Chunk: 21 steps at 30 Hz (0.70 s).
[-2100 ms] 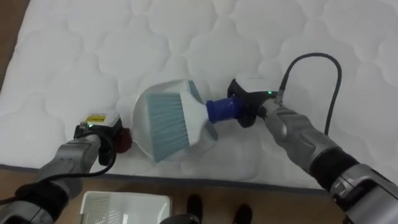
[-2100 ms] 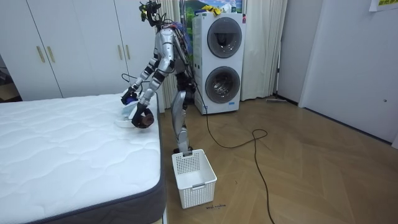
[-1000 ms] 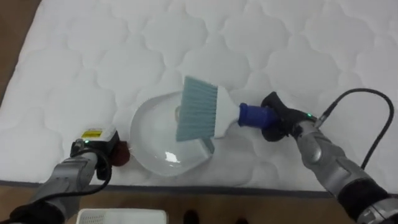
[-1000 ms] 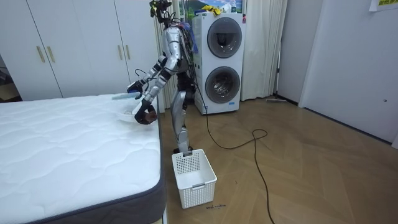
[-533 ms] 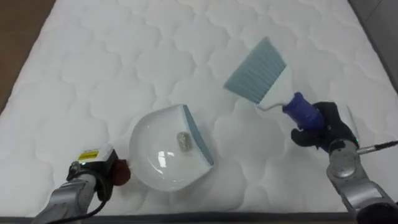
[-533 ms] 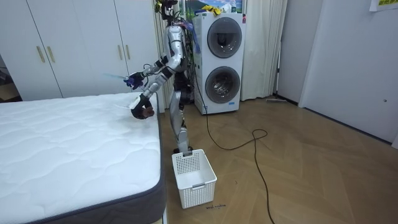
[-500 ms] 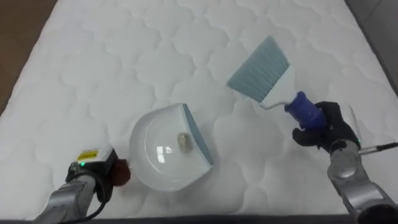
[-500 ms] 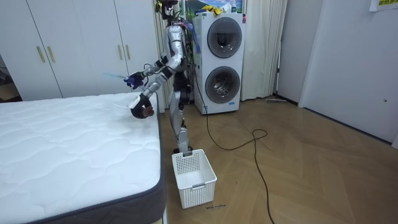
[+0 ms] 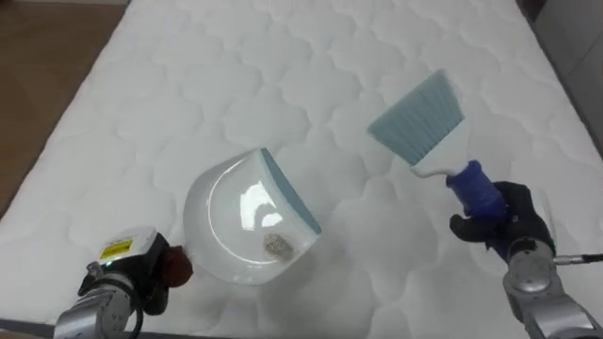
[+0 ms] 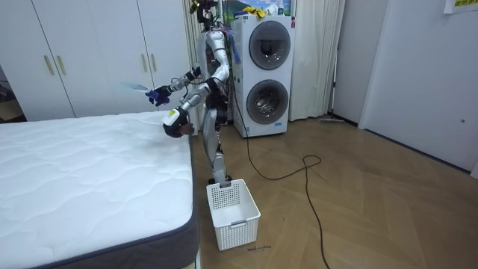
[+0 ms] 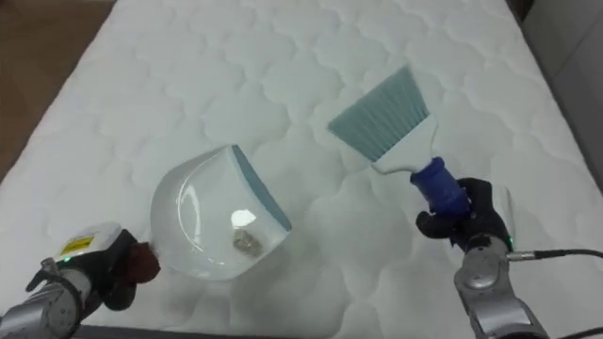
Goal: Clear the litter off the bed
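Note:
A white dustpan (image 9: 247, 219) with a pale blue lip hangs tilted above the white quilted mattress (image 9: 188, 85). A small grey scrap (image 9: 276, 247) lies inside its bowl. My left hand (image 9: 124, 282) is shut on the pan's red handle (image 9: 178, 268) at the lower left. At the right, my right hand (image 9: 504, 226) is shut on the blue handle of a brush (image 9: 417, 126), whose light blue bristles point up and away, well apart from the pan. In the room view I stand upright at the bed's corner, with the brush (image 10: 139, 87) raised and the dustpan (image 10: 177, 123) held over the mattress edge.
A white slatted basket (image 10: 233, 213) stands on the wooden floor beside the bed, near my feet. Two stacked washing machines (image 10: 263, 75) are behind me and white wardrobe doors (image 10: 89, 56) behind the bed. The mattress's left edge meets brown floor (image 9: 38, 56).
The brush left the dustpan and rose up to the right. The pan has been lifted and tipped back, so the scrap slid deeper. In the room view I have straightened up.

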Tool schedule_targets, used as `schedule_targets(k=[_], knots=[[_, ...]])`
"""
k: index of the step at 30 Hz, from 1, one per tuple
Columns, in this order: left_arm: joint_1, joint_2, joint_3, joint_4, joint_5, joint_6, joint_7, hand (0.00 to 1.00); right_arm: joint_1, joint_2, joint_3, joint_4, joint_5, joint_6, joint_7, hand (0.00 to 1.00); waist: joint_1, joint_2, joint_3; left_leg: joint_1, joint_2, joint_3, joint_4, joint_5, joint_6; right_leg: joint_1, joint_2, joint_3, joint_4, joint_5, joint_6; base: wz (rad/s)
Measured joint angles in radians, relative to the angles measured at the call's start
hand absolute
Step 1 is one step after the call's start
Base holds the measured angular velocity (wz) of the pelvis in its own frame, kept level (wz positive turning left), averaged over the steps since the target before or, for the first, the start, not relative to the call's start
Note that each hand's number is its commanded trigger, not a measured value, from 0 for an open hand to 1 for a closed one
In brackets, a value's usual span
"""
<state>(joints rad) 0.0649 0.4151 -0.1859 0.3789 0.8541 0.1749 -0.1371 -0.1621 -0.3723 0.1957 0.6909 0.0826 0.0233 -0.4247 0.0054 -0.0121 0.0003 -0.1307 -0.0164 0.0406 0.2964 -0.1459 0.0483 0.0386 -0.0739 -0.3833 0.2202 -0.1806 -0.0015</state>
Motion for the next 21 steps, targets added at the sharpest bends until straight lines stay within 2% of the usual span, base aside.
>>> schedule_targets(k=[2,3,4,6,9,12,15,17,18,20,21], knots=[[0.0,-0.004,0.0,0.004,0.0,0.001,-0.007,1.0,0.004,0.0,-0.01,-0.002,0.003,0.0,-0.016,0.0,-0.009,0.001,0.0001,-0.012,0.018,0.072,0.016,0.003,0.004,0.018,-0.008,-0.03,0.002,-0.014,0.0,0.87],[0.001,-0.007,0.0,0.004,-0.017,0.001,-0.008,1.0,0.01,0.0,-0.021,-0.003,0.004,0.0,-0.027,0.0,-0.012,0.002,0.0006,-0.016,0.043,0.163,0.022,0.007,0.011,0.029,-0.011,-0.061,0.001,-0.023,0.001,0.79],[0.004,-0.007,-0.001,0.004,-0.048,0.001,-0.009,1.0,0.011,0.0,-0.022,-0.003,0.006,0.0,-0.044,0.0,-0.014,0.004,0.0013,-0.017,0.053,0.197,0.027,0.008,0.014,0.033,-0.014,-0.081,0.004,-0.033,0.003,0.68],[0.006,-0.008,-0.001,0.004,-0.097,0.002,-0.01,1.0,0.011,0.0,-0.022,-0.005,0.007,-0.002,-0.059,0.0,0.004,0.011,0.0025,-0.02,0.054,0.193,0.032,0.01,0.016,0.035,-0.012,-0.095,0.004,-0.035,0.003,0.34],[0.008,-0.01,0.0,0.004,-0.121,0.007,-0.012,1.0,0.011,0.0,-0.024,-0.008,0.007,-0.001,-0.057,0.0,0.002,0.021,0.0,-0.025,0.034,0.152,0.019,0.022,0.018,0.048,-0.02,-0.135,0.003,-0.04,0.007,0.39],[0.01,-0.013,0.017,0.001,-0.125,0.007,-0.027,1.0,0.013,0.0,-0.027,-0.012,0.007,0.0,-0.039,0.0,0.002,0.023,-0.0013,-0.016,0.018,0.136,0.006,0.027,0.018,0.069,-0.025,-0.15,0.003,-0.044,0.011,0.28],[0.008,-0.013,0.032,-0.013,-0.156,0.006,-0.029,1.0,0.013,0.0,-0.035,-0.04,0.011,0.0,-0.036,0.0,0.002,0.023,-0.0017,-0.017,0.007,0.138,0.006,0.025,0.021,0.073,-0.036,-0.165,0.014,-0.057,0.019,0.32],[0.009,-0.013,0.033,-0.031,-0.175,0.004,-0.03,1.0,0.015,0.0,-0.054,-0.042,0.039,0.0,-0.037,0.0,0.001,0.023,-0.0021,-0.014,0.003,0.159,0.003,0.018,0.03,0.08,-0.05,-0.187,0.032,-0.067,0.027,0.37],[0.01,-0.013,0.036,-0.047,-0.197,-0.006,-0.031,1.0,0.025,0.0,-0.076,-0.043,0.055,0.0,-0.041,0.0,0.001,0.024,-0.0023,-0.01,0.003,0.181,0.005,0.011,0.037,0.081,-0.062,-0.193,0.066,-0.076,0.036,0.59],[0.01,-0.013,0.041,-0.067,-0.232,-0.018,-0.032,1.0,0.043,0.0,-0.102,-0.043,0.078,0.002,-0.045,0.0,0.003,0.027,-0.0031,0.006,0.003,0.187,0.011,-0.006,0.047,0.062,-0.093,-0.185,0.181,-0.085,0.048,0.59],[0.013,-0.013,0.046,-0.079,-0.235,-0.024,-0.032,1.0,0.052,0.0,-0.108,-0.043,0.083,0.002,-0.049,0.0,0.005,0.026,-0.0029,0.025,0.0,0.182,0.011,-0.014,0.052,0.038,-0.12,-0.159,0.293,-0.084,0.047,0.5]])
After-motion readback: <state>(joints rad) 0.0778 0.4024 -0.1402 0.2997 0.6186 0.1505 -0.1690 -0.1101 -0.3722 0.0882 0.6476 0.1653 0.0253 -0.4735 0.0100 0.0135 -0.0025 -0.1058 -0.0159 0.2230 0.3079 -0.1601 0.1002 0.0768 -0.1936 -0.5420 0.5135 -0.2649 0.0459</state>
